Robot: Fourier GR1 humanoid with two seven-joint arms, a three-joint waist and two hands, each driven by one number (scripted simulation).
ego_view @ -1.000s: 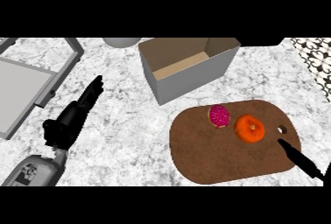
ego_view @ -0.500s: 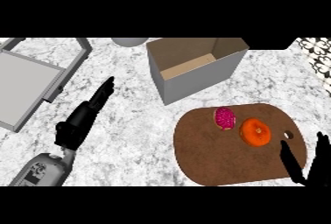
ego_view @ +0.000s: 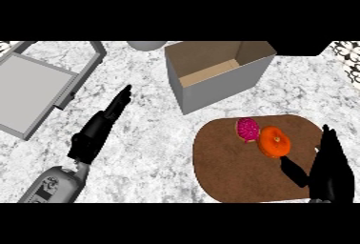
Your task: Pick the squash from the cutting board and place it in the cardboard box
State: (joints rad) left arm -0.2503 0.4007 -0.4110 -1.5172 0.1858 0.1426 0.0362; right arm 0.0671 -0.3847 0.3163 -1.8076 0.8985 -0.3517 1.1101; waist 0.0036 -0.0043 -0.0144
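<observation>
At the far left, a grey tray is seen on the marbled bench. Beside it, the left hand is laid out over the bench with its fingers straight, and nothing is held. Toward the top centre, the open cardboard box is set, just beyond the brown cutting board. On the board, a pink round item is found touching the orange squash. At the right edge, the right hand is held over the board beside the squash, fingers extended, thumb spread, with nothing grasped.
</observation>
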